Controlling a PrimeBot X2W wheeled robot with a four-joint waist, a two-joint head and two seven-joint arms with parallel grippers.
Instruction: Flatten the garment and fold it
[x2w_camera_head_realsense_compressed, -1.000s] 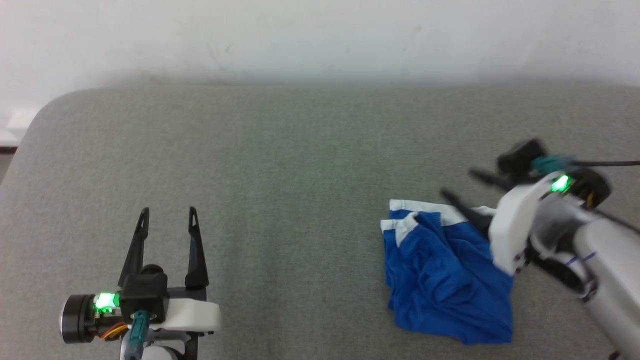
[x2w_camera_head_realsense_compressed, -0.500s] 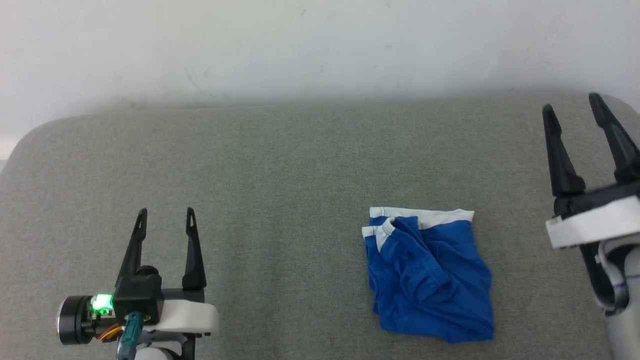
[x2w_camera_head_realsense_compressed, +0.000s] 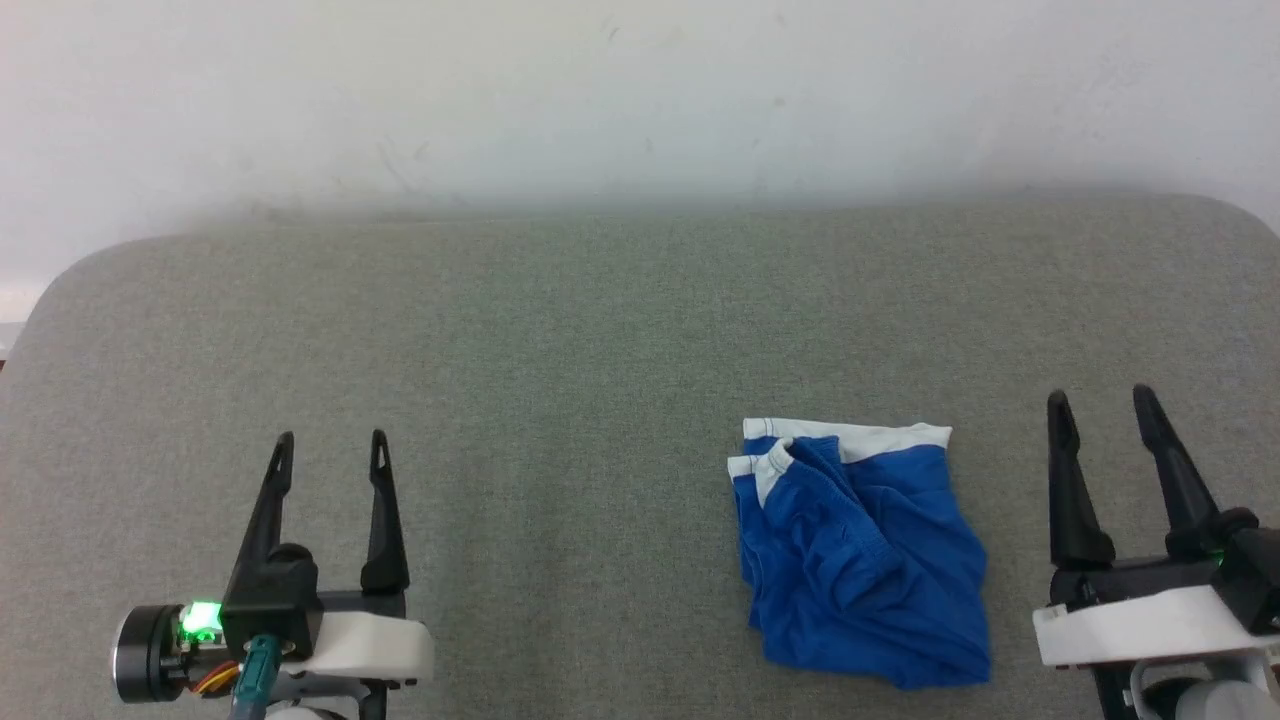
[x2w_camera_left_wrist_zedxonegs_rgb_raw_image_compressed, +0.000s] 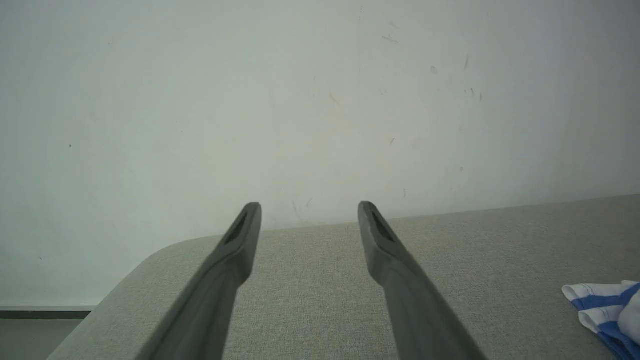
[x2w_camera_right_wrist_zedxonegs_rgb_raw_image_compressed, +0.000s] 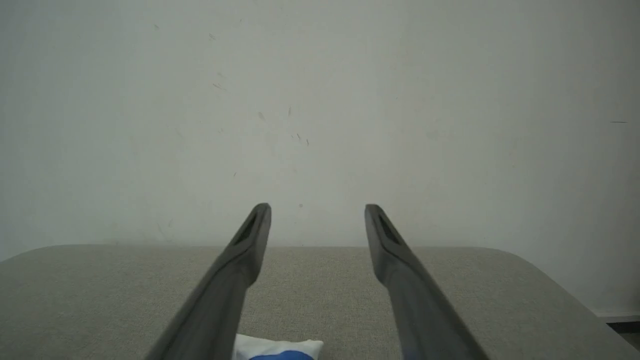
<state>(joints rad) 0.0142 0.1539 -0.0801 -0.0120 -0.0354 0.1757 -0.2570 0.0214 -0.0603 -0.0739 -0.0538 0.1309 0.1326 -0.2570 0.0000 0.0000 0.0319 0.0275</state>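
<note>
The garment, bright blue with white bands along its far edge, lies in a rumpled folded heap on the grey table, right of centre. A corner of the garment peeks in at the lower right of the left wrist view, and a white-and-blue edge of the garment lies at the bottom of the right wrist view. My right gripper stands open just right of it, apart from the cloth, fingers pointing away. My left gripper stands open at the lower left, far from the cloth, with nothing between its fingers.
The grey padded table has rounded far corners and ends against a white wall. Its left edge drops to the floor at the far left.
My right arm has swung off the garment, out to the right and back down to the lower right, open throughout. The garment lies as it was left. The left gripper has hardly moved.
</note>
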